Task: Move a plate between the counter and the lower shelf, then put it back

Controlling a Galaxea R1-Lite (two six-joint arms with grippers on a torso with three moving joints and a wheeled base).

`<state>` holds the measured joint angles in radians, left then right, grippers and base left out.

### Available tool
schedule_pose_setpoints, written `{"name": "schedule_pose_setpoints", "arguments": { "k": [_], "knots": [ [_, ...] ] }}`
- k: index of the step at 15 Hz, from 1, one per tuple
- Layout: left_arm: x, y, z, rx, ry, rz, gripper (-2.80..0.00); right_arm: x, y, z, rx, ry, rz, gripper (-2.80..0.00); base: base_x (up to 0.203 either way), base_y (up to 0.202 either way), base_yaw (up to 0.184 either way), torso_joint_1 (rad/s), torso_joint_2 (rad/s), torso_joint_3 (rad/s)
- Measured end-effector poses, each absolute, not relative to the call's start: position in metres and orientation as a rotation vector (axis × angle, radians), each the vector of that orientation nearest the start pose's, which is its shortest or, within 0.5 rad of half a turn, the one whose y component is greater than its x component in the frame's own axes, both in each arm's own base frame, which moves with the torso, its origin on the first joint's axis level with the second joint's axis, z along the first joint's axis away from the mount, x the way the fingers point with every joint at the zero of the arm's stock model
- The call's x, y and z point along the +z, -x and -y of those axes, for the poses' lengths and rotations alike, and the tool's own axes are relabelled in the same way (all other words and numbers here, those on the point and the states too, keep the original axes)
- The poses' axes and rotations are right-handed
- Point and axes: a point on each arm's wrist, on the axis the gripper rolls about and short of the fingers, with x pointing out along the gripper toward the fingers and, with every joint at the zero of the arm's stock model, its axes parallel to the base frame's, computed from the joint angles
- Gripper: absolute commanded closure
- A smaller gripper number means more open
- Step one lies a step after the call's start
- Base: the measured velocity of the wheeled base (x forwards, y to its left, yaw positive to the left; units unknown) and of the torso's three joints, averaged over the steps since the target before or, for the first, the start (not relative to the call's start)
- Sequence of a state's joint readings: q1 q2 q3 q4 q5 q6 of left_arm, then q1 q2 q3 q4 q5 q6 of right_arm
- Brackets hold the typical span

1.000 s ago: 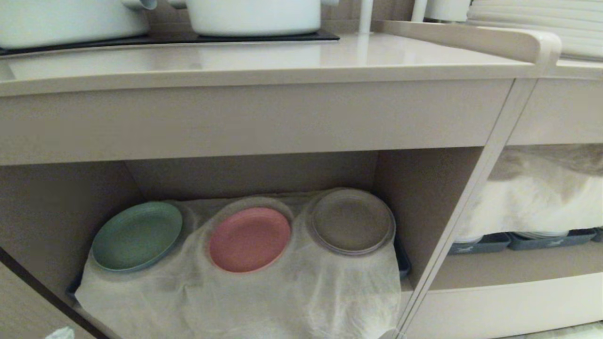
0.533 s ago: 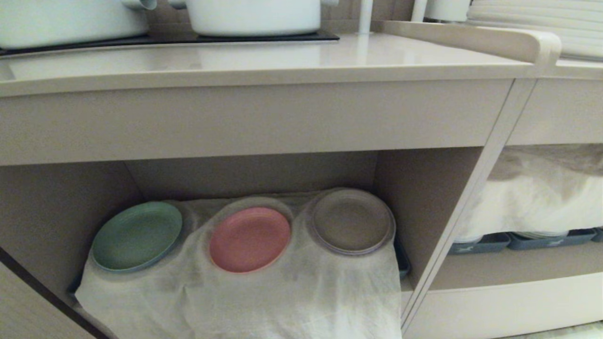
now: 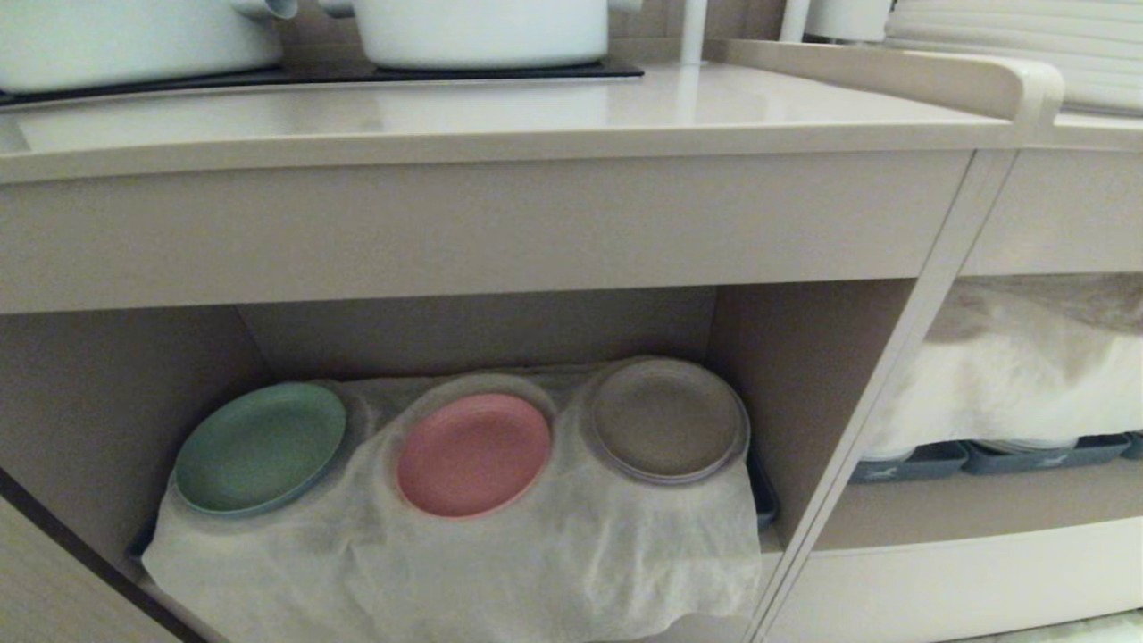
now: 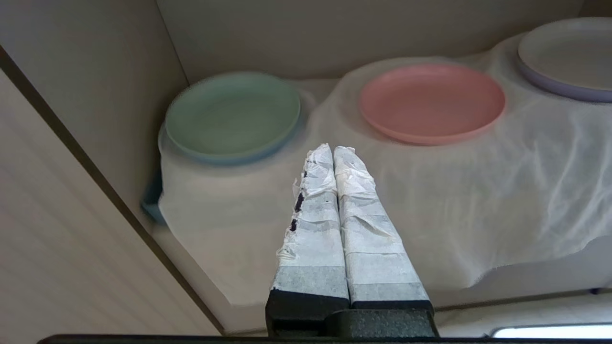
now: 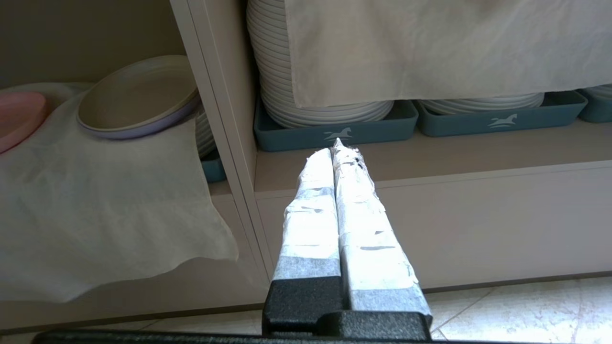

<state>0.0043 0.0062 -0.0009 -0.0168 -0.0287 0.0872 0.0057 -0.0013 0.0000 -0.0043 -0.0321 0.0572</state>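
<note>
Plate: your pink plate lies face up on the white cloth in the lower shelf, middle of three. Round, so no long axis; its rim tips slightly toward you.
Neighbours: the green plate sits at 9 o'clock of it, the grey plate at 3 o'clock and a little further back, each just beside it and apart.
Left gripper: your left gripper is clenched, its taped fingers pressed flat together with nothing between them. It hangs in front of the shelf, over the cloth, tips aimed between the green and pink plates, touching neither.
Right gripper: your right gripper is also clenched and empty, before the next compartment, pointing at the dark trays of white plates.
Tabletop: the beige tabletop above carries white pots on the black hob.
</note>
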Motion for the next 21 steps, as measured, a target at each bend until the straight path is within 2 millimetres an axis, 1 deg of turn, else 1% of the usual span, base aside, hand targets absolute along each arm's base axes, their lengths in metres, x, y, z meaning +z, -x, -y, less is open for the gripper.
{"name": "schedule_pose_setpoints", "arguments": {
  "k": [10, 21],
  "knots": [
    [0.0771, 0.0226, 0.0006, -0.018, -0.034, 0.013, 0.00, 0.0758, 0.0229, 0.0009, -0.026, -0.057, 0.006, 0.00, 0.000, 0.000, 0.000, 0.000, 0.00, 0.000],
    [0.0771, 0.0226, 0.0006, -0.019, -0.031, 0.013, 0.00, 0.0760, 0.0229, 0.0009, -0.027, -0.059, 0.007, 0.00, 0.000, 0.000, 0.000, 0.000, 0.00, 0.000]
  ]
}}
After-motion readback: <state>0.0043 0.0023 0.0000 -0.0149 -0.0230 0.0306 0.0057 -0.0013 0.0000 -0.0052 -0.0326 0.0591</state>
